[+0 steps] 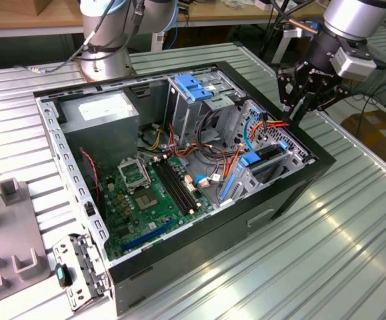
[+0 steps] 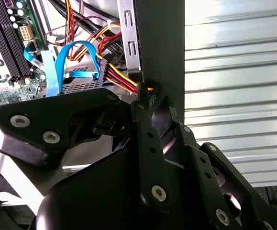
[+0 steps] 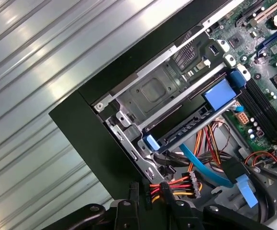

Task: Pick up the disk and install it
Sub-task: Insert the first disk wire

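**Disk in the bay, tight quarters**

The ribbed metal table (image 1: 353, 220) looks slick. The open computer case (image 1: 293, 193) on it is crowded inside. What I take for the disk (image 3: 186, 125) lies in the drive bay, mid-frame in the first wrist view. I judge it stiff, weighty and shock-sensitive, best held by its blue rails. The gripper (image 1: 299, 115) hovers upper right in the exterior view, by the power cable (image 3: 176, 184). It is partly open.

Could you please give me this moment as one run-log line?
gripper: at computer case rim, exterior view's right | nearest: red-yellow-black power cable by drive bay | table: ribbed metal
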You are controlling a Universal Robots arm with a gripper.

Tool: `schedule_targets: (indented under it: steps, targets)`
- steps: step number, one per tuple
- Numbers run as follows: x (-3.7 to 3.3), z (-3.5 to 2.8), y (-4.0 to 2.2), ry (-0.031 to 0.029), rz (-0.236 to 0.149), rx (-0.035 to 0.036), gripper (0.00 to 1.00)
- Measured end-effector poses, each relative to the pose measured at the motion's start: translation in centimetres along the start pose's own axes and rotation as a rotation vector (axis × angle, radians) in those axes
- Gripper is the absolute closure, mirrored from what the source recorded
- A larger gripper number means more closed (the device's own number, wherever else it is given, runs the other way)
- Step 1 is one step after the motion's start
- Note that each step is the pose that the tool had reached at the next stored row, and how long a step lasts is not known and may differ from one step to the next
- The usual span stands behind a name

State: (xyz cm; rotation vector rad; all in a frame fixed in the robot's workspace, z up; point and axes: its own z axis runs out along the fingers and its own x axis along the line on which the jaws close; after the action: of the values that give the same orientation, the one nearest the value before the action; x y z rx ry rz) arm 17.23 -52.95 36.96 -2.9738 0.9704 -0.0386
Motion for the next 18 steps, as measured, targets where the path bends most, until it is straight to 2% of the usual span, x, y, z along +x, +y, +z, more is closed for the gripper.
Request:
schedule_targets:
  steps: [6,7,8,13,15,16,18]
  targets:
    - [0.09,0.33,-0.07,0.0015,-0.011,0.0012,0.69]
    - [0.09,0.34,-0.07,0.0015,-0.011,0.0013,0.7]
    - [0.09,0.33,-0.07,0.0015,-0.011,0.0013,0.77]
    - [0.09,0.34,-0.07,0.0014,-0.011,0.0013,0.77]
    - [0.09,0.34,-0.07,0.0015,-0.011,0.0013,0.79]
    - [0.09,0.34,-0.07,0.0015,-0.011,0.0013,0.84]
    - [0.1,0.34,-0.06,0.0014,-0.011,0.0014,0.84]
